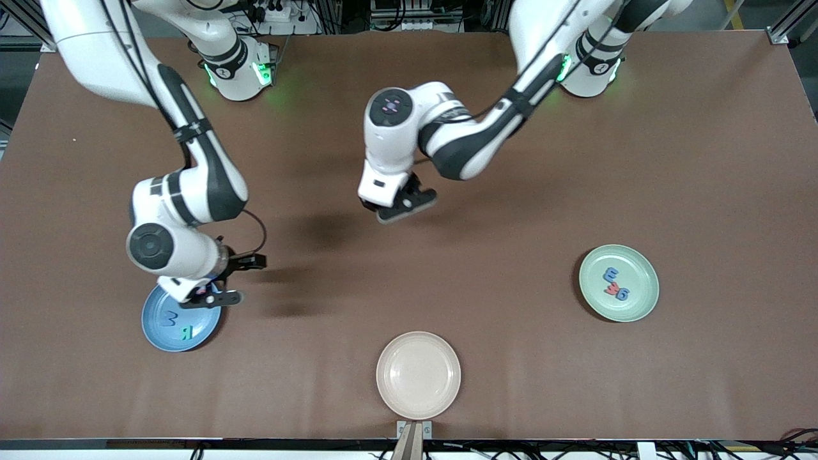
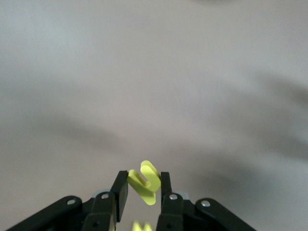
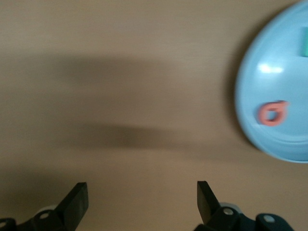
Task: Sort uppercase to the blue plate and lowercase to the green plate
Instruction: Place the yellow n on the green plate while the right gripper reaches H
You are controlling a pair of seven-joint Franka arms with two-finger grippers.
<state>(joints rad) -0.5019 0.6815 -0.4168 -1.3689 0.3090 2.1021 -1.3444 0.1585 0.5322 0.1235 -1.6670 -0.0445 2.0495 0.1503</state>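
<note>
A thin yellow letter (image 2: 144,183) is pinched between the closed fingers of the left gripper (image 1: 402,203), which is up in the air over the bare middle of the table (image 1: 511,160). The letter is judged to be a small one, so it belongs on the green plate (image 1: 645,306). That plate sits toward the left arm's end of the table, at about four o'clock from the left gripper in the front view. Three small letters (image 1: 615,285) already lie in it.

The right gripper (image 1: 220,295) is wide open and holds nothing. It hangs over the edge of the blue plate (image 1: 153,329), toward the right arm's end. A red Q (image 3: 272,112) lies on that plate, and a dark blue M (image 1: 169,317) and a green R (image 1: 185,332) are seen there too.

To do this step well, the yellow letter should be carried high, stopped over a bare spot on the green plate, lowered close, and only then let go, so it is not bounced out.
</note>
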